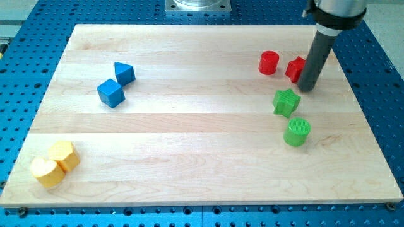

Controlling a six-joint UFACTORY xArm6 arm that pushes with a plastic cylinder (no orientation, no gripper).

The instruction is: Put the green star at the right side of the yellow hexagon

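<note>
— Where's my tip [307,88]?
— Far right, holding nothing, perhaps touching a partly hidden red block [294,68], just beyond the green star [286,102].
— And the yellow hexagon [65,154]?
— Near left corner, well apart, against another yellow block [45,171].

The right part of the second red block [295,68] is being hidden by the rod [315,57], so its shape cannot be made out, while the rod's upper housing [338,12] is being cut off by the view's top edge, as is the metal mount [198,5].
</note>
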